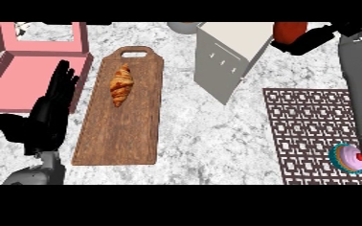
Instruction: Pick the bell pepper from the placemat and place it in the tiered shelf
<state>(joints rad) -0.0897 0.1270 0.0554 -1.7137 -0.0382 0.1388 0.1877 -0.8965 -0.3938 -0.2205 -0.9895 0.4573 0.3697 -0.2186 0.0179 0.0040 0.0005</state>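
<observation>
The red bell pepper (288,31) is at the top right, just off the right edge of the tiered shelf's cream top (237,37). My right hand (311,40) is curled round the pepper from the right and hides part of it, with its grey forearm running down the right edge. The shelf's grey side (220,72) slopes down toward the counter. The patterned brown placemat (308,134) lies at the lower right with no pepper on it. My left hand (55,98) rests open at the left, fingers up.
A wooden cutting board (130,139) with a croissant (121,84) lies left of centre. A pink box (35,76) stands at the far left. A cupcake (348,157) sits on the placemat's right edge. A round object (182,27) shows at the top edge.
</observation>
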